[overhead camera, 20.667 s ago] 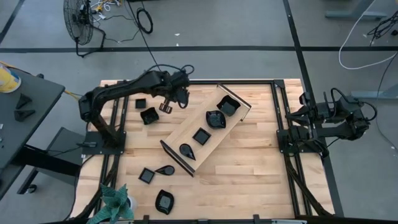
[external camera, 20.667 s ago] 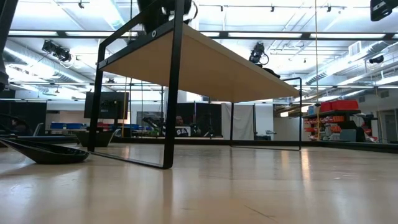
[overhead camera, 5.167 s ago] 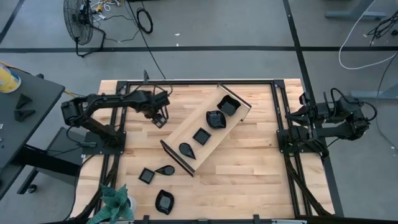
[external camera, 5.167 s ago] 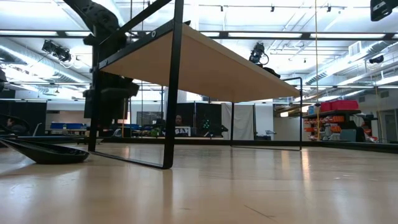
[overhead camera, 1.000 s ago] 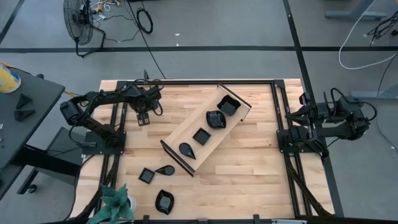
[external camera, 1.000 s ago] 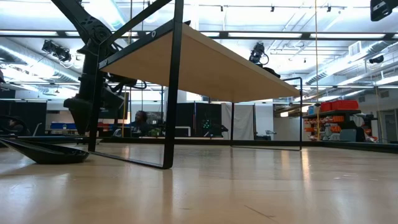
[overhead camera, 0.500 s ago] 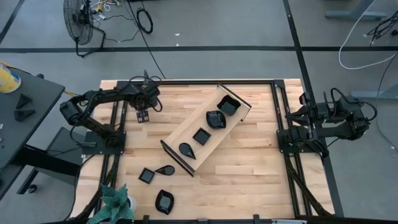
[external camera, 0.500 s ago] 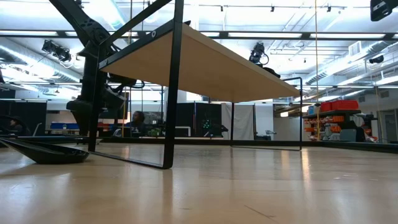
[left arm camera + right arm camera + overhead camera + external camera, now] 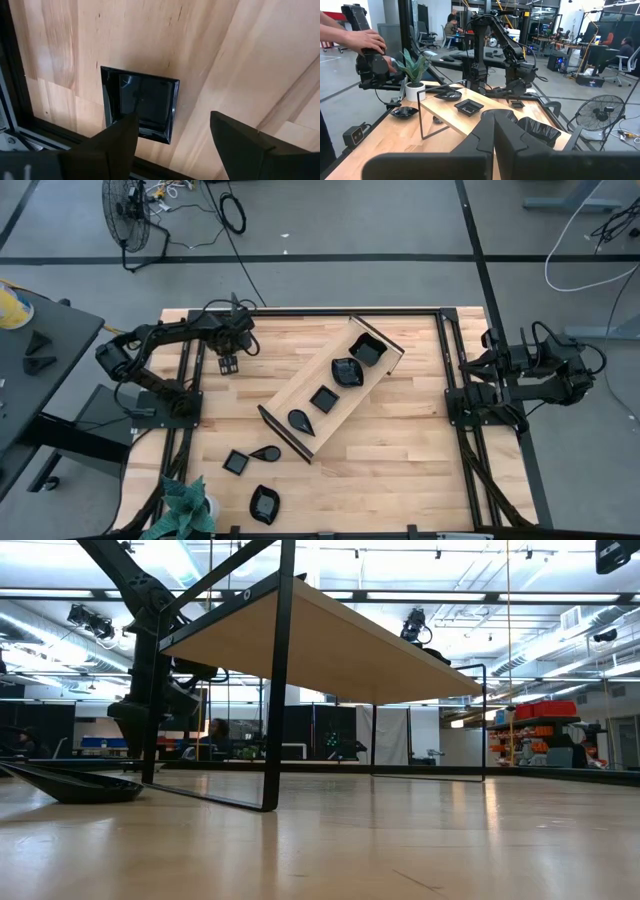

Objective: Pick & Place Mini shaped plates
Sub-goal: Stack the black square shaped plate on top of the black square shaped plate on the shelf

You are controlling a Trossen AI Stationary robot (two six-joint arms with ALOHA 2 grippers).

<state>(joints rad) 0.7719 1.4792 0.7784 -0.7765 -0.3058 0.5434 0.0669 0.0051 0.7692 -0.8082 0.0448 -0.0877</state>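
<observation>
The left gripper [image 9: 172, 132] hangs over a small shiny black square plate [image 9: 139, 108] that lies flat on the light wooden table [image 9: 400, 440], near the table's far left corner. Its two dark fingers [image 9: 117, 137] are spread wide, one over the plate, the other beyond its right edge and not touching it. I think it is lined up like that so it can come down and pinch the plate by one edge.

The long light-wood tray with black ends [image 9: 332, 388] lies slanted in the middle with four black plates inside. Three more wait near the front left corner, by a little green plant [image 9: 186, 505].

The right gripper [image 9: 494, 131] rests off by the right side, fingers pressed together, holding nothing.

From above, the arm hides most of the square plate. The low camera sees the tray from close by, the left arm, and a blurry dish.
</observation>
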